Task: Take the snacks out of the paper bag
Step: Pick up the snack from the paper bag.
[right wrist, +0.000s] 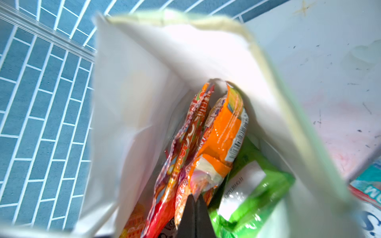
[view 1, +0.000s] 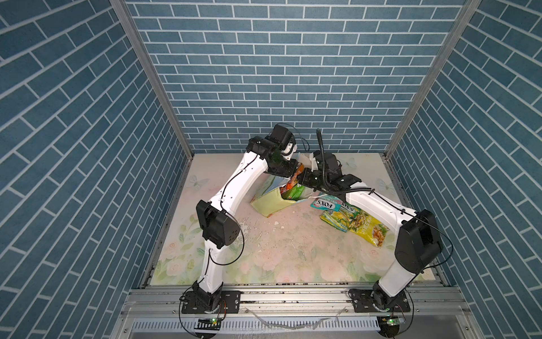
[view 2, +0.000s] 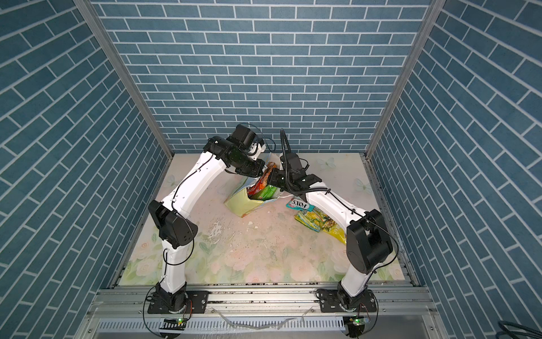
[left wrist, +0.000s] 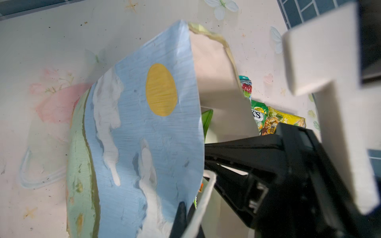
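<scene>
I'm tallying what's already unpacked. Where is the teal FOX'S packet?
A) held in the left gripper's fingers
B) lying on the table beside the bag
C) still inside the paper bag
B: the teal FOX'S packet lies flat on the table, outside the paper bag, next to the green-yellow packet.

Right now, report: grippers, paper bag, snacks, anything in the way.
Left gripper shut on painted paper bag rim. Right gripper shut on orange glossy packet in bag. Crowding it: red packet, green glossy bag. Teal FOX'S packet already out.
</scene>
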Controlling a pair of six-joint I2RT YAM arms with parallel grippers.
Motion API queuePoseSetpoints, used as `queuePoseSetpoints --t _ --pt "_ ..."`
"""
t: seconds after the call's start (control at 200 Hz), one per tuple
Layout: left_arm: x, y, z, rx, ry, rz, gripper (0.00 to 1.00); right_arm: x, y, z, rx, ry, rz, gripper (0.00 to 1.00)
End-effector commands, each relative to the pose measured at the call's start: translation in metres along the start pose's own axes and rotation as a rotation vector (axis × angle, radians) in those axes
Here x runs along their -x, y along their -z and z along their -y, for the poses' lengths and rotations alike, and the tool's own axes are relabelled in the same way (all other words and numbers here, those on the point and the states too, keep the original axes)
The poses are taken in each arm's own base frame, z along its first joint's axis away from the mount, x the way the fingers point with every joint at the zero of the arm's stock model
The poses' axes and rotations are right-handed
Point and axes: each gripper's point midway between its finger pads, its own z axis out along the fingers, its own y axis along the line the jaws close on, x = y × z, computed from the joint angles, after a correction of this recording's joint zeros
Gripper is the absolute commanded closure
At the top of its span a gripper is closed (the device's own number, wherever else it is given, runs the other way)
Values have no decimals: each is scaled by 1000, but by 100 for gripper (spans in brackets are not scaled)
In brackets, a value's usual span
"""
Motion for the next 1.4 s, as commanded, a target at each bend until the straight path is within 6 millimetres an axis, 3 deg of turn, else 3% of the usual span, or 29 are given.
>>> queuePoseSetpoints --t 0.0,0.75,1.095,1.395 --pt "-1 7 -5 21 -10 12 97 18 23 -6 -5 49 72 100" --pt "4 22 -2 19 -31 60 97 53 117 -67 311 232 187 100" --pt "0 25 -4 25 -44 67 97 77 173 -105 453 355 307 100" --pt "3 29 -2 22 -48 85 97 99 235 -91 291 408 448 100"
